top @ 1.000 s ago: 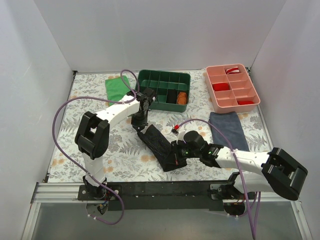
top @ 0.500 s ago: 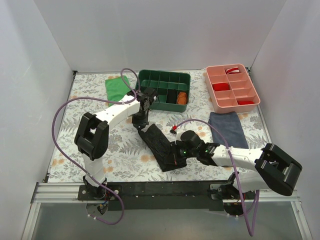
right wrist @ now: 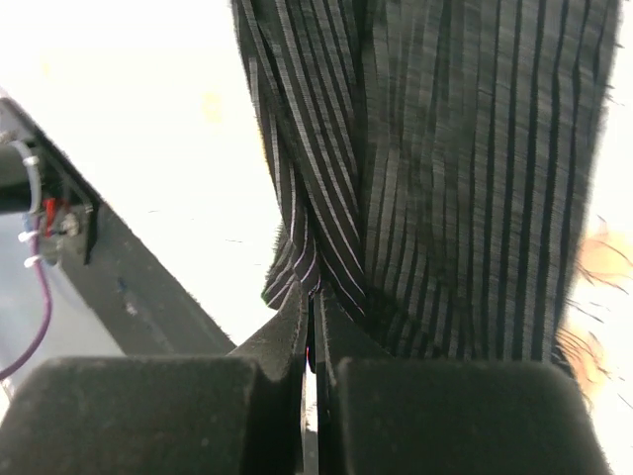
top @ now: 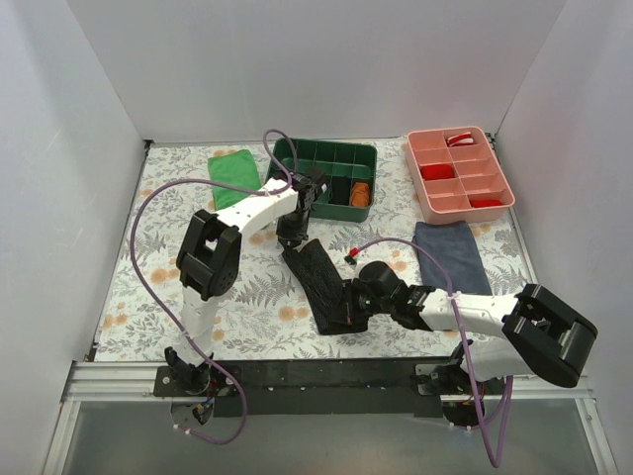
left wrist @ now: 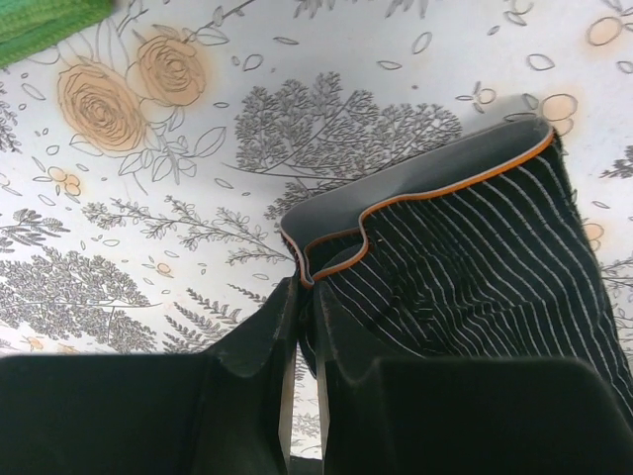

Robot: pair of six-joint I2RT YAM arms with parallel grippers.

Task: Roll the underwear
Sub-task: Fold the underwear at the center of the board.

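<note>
Underwear (top: 318, 285) lies close to the middle of the table (top: 138, 267), a bit nearer the near edge. It is black with thin pale stripes. It makes a long, narrow strip that slants, with one end toward the far edge and the other end toward the near edge and a little more to the right.

The left gripper (top: 290, 237) is at the far end. In its own camera, its two fingers (left wrist: 262, 341) are squeezed tight on the grey band (left wrist: 415, 188), which has a thin orange line along it.

The right gripper (top: 348, 312) is at the near end. Its fingers (right wrist: 282, 332) are pressed together on a bunched fold of the striped cloth.

A small red bit (top: 349, 255) sits just beside the strip on its right side. It is too small to tell what it is.

A dark blue folded cloth (top: 451, 257) lies near the right edge. A dark green tray (top: 326, 163) with many little boxes sits at the far edge, in the middle. A pink tray (top: 458, 183) sits in the far right corner. A bright green cloth (top: 233, 166) lies near the far left corner.
</note>
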